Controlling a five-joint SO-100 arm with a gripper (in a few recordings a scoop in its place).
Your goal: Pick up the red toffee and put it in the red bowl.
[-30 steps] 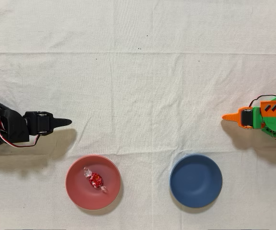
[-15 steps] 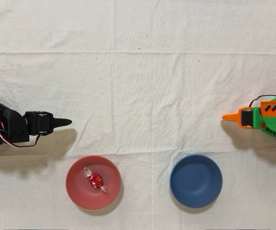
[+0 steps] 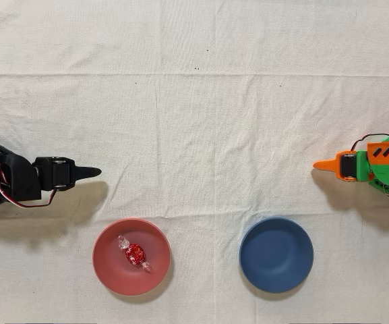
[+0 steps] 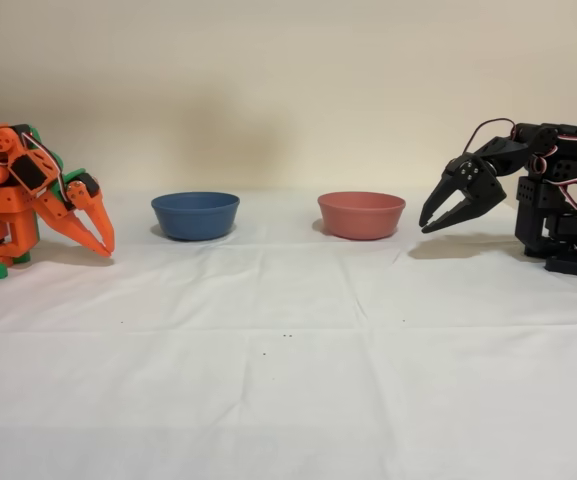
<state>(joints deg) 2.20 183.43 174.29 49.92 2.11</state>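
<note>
The red toffee [image 3: 135, 254], a shiny foil sweet with clear twisted ends, lies inside the red bowl [image 3: 106, 266] near its middle. In the fixed view the red bowl [image 4: 361, 215] stands on the cloth and its wall hides the sweet. My black gripper [image 3: 94, 172] sits pulled back at the left of the overhead view, above and left of the bowl, apart from it. Its fingers meet in a single point and hold nothing. From the side the gripper [image 4: 428, 224] hangs tilted down, just right of the bowl.
A dark blue bowl [image 3: 276, 254] stands to the right of the red one in the overhead view. The idle orange arm [image 3: 366, 165] rests at the right edge. A creased white cloth [image 3: 201, 115] covers the table.
</note>
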